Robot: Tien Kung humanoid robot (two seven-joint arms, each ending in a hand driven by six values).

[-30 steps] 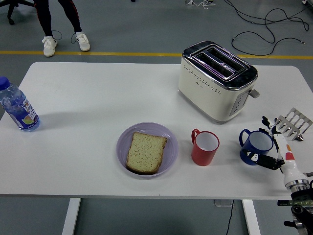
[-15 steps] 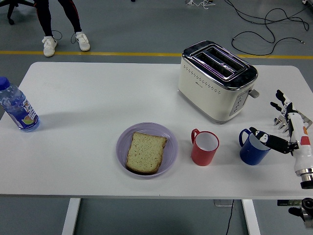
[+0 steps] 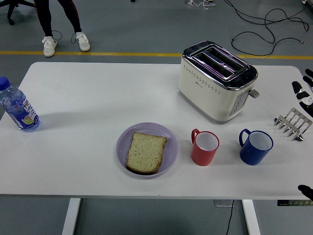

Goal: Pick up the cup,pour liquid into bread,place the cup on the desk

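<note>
Blue cup (image 3: 256, 147) on table, well apart from right hand (image 3: 304, 91).

Bread (image 3: 145, 152) lies on the plate (image 3: 168, 139), two cups (image 3: 204, 147) to its right, toaster (image 3: 217, 80) behind them.

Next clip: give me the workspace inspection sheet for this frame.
Surface: white table, dry, no spills seen.
Job's things: blue cup and red cup upright, neither held; bread slice on purple plate.
Clutter: toaster, water bottle, metal toast rack.
Grippers: right hand at the right edge, holding nothing; left not in view.
Cables: black cables on the floor.
Surroundings: person's legs beyond the table.
</note>
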